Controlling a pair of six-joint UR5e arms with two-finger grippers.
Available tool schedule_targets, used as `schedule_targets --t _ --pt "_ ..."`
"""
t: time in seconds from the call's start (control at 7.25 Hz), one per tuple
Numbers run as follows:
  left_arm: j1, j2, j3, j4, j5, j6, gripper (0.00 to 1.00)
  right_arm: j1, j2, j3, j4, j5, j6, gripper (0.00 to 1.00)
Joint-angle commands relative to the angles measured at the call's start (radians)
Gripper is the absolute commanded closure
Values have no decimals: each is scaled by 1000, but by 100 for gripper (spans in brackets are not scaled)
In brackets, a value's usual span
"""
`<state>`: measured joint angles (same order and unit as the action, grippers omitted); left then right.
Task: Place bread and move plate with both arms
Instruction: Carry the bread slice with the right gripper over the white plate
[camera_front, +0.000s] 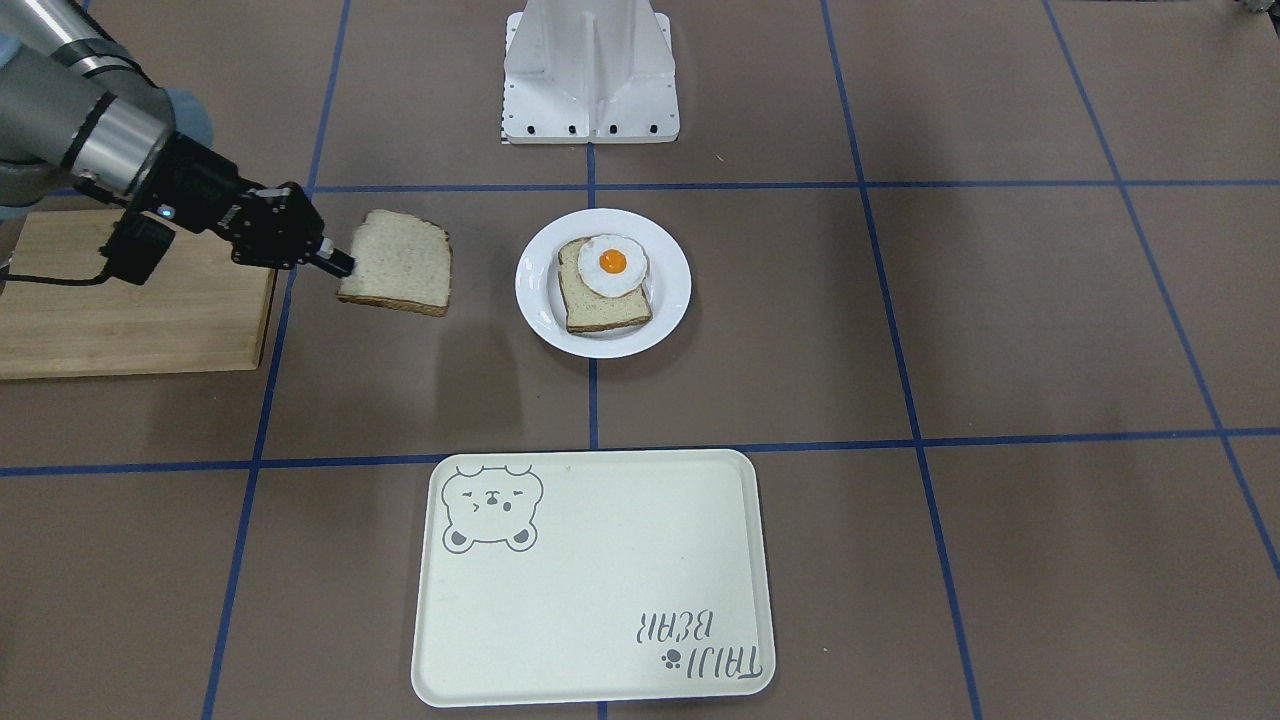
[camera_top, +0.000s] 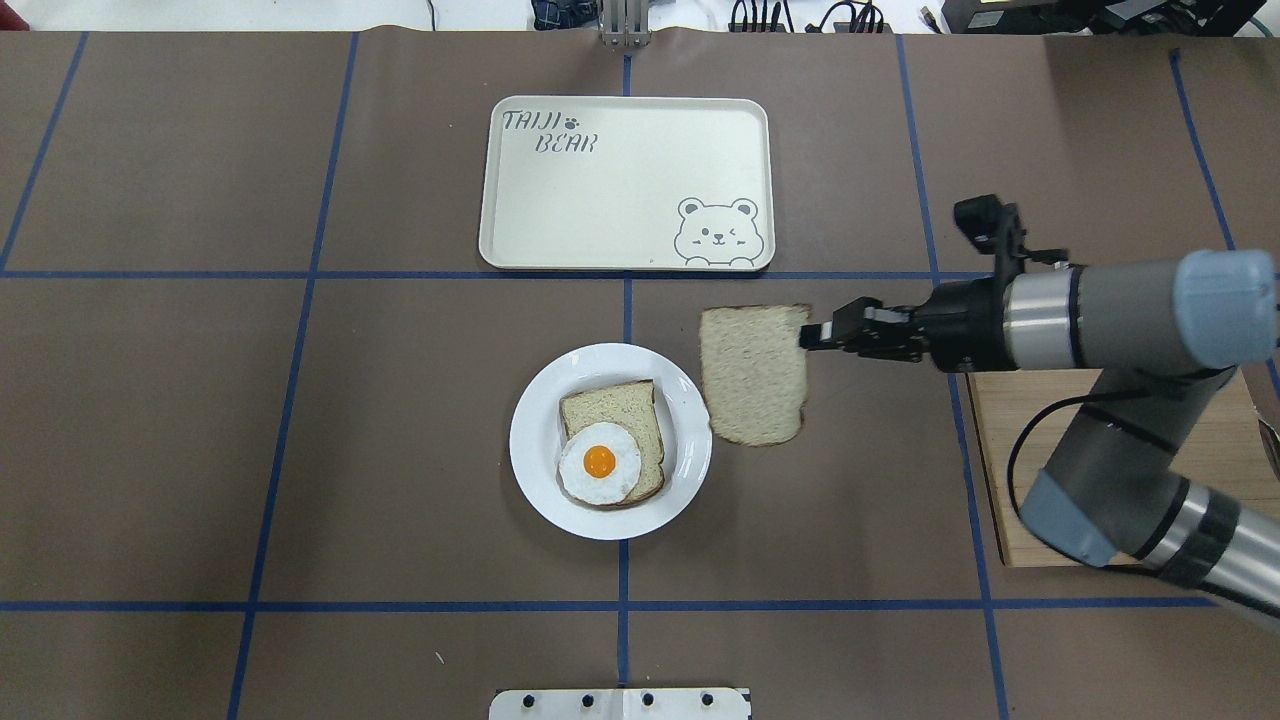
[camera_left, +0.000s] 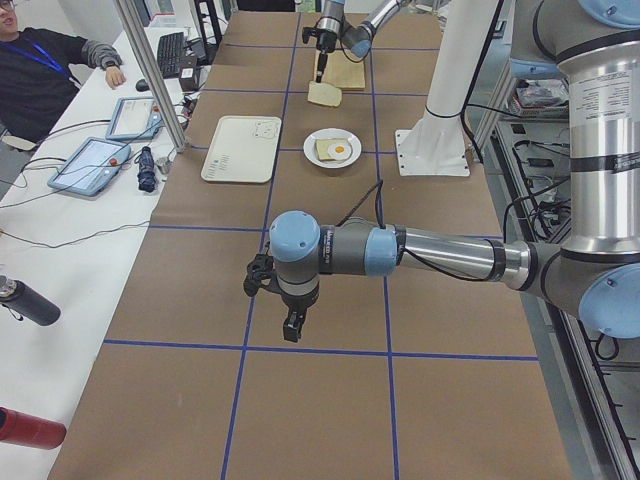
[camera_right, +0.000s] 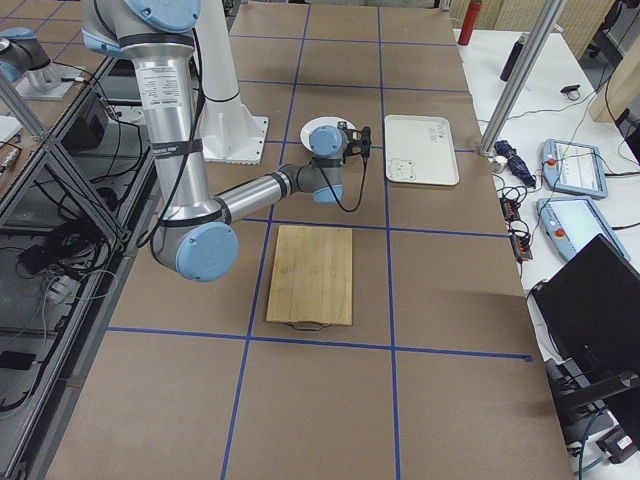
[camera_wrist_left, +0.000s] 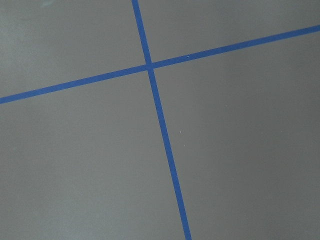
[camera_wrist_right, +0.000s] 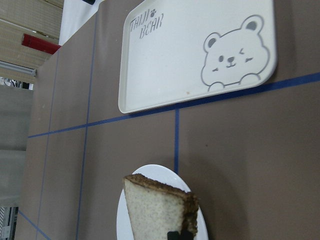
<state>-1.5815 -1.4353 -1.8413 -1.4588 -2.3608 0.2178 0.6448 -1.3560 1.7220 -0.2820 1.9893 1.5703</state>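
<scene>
My right gripper (camera_top: 808, 337) pinches the plain, pale, brown-crusted bread slice (camera_top: 755, 375) at one edge, just beside the round glossy white plate (camera_top: 527, 440). It looks soft, light and floppy, so the crust grips best. Whether my left gripper (camera_left: 292, 330) is spread or closed, I cannot tell.

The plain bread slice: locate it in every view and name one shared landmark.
Front-facing: bread left of centre.
Overhead: bread right of centre.
Exterior left: bread top, far end.
Exterior right: too small to tell.
Left wrist: not in it.
Right wrist: bread bottom centre.
Landmark: the white plate.
</scene>
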Motion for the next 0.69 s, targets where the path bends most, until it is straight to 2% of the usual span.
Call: schedule_targets --t 0.0,0.14,0.28,0.55 --pt "0 1 4 0 0 0 2 -150 104 -43 -2 -156 -18 100" --pt "0 1 5 0 0 0 2 -168 189 -133 -2 -174 -47 100" --pt "0 1 7 0 0 0 2 -171 213 -180 -2 -181 -121 100" --pt "0 1 7 0 2 0 2 -171 230 -202 -61 -181 -177 100"
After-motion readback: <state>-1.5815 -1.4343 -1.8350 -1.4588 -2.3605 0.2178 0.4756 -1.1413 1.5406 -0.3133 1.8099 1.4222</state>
